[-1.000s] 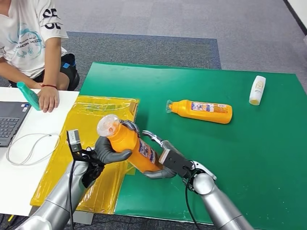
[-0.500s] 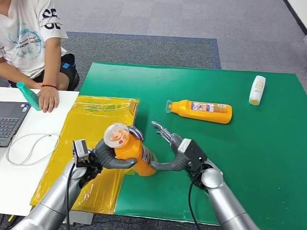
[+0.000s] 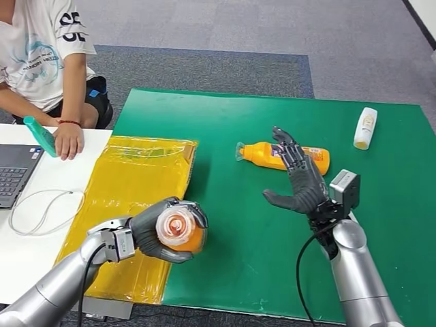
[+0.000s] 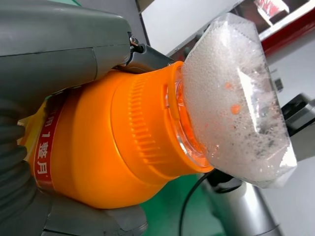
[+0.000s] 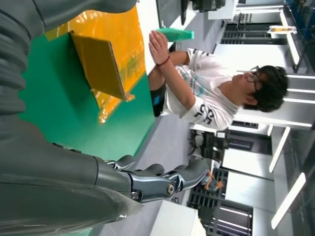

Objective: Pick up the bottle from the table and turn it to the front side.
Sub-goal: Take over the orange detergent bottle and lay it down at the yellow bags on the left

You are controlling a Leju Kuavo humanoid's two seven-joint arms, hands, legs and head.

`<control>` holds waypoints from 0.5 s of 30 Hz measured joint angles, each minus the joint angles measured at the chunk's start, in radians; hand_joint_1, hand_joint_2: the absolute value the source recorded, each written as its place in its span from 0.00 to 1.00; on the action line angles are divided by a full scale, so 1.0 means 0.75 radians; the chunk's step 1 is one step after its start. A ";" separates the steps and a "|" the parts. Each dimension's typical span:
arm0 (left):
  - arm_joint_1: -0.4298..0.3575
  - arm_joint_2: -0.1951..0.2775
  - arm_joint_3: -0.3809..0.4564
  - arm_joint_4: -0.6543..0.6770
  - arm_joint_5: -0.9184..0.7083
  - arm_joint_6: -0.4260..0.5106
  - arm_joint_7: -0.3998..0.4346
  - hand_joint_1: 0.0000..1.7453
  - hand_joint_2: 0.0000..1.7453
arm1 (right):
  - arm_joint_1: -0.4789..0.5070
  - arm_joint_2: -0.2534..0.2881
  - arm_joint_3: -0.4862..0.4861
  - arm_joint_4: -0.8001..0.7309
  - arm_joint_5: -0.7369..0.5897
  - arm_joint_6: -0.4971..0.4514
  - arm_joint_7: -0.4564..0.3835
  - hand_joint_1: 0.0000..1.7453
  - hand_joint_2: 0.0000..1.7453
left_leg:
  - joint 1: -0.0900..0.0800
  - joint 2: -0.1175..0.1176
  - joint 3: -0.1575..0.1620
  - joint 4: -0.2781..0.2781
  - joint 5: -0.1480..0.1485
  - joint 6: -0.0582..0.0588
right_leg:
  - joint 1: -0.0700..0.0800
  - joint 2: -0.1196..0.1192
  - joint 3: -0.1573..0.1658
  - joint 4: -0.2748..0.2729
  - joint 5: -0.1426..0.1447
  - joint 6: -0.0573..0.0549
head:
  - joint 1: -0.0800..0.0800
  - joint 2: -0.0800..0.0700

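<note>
Since a second ago the right hand (image 3: 302, 182) has let go of the orange bottle (image 3: 180, 229) and lifted away to the right; the left hand (image 3: 154, 235) has swung the bottle round so its clear cap now faces the camera.

In the head view the left arm reaches in low from the left, its hand wrapped round the bottle's body above the edge where the yellow sheet (image 3: 129, 184) meets the green mat (image 3: 360, 225). The right hand is raised over the mat, fingers spread and pointing away, thumb out to the left, holding nothing. Behind its fingers a second orange bottle (image 3: 257, 154) lies on its side on the mat, and a small white bottle (image 3: 365, 127) lies near the far right corner. A person (image 3: 41, 54) sits at the white table on the left, one hand beside a laptop (image 3: 13, 170).

In the left wrist view the grey thumb and ribbed cover clamp the bottle (image 4: 104, 152) below its ridged orange collar; the clear cap (image 4: 237, 103) looks foamy inside, though glare makes that uncertain.

In the right wrist view the fingers (image 5: 163, 179) stretch out, free of anything, with the mat, the yellow sheet and the seated person beyond.
</note>
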 joint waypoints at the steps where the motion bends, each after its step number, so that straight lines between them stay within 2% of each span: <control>1: -0.012 0.010 -0.014 0.002 -0.012 0.001 0.000 1.00 1.00 | -0.001 -0.002 -0.011 -0.005 -0.003 0.007 -0.002 0.00 1.00 | 0.000 0.000 0.000 0.000 0.000 0.000 | 0.000 0.000 0.000 0.000 0.000 0.000 | 0.000 0.000; 6: -0.098 0.067 -0.087 0.041 -0.046 -0.047 0.014 1.00 1.00 | -0.008 -0.009 -0.036 -0.009 -0.005 0.038 -0.011 0.00 1.00 | 0.001 0.000 0.000 0.000 0.001 -0.001 | 0.001 0.000 0.000 0.001 0.001 -0.001 | 0.000 0.000; 11: -0.270 0.152 -0.206 0.127 0.031 -0.161 0.122 1.00 1.00 | -0.037 -0.008 -0.035 0.034 0.005 0.049 -0.037 0.00 1.00 | 0.001 0.000 0.000 0.000 0.002 -0.002 | 0.002 0.000 0.000 0.001 0.002 -0.002 | 0.000 0.000; 15: -0.371 0.187 -0.269 0.183 0.089 -0.191 0.171 1.00 1.00 | -0.056 -0.008 -0.026 0.077 0.015 0.045 -0.047 0.00 1.00 | 0.001 0.000 0.000 0.000 0.002 -0.001 | 0.002 0.000 0.000 0.001 0.002 -0.002 | 0.000 0.000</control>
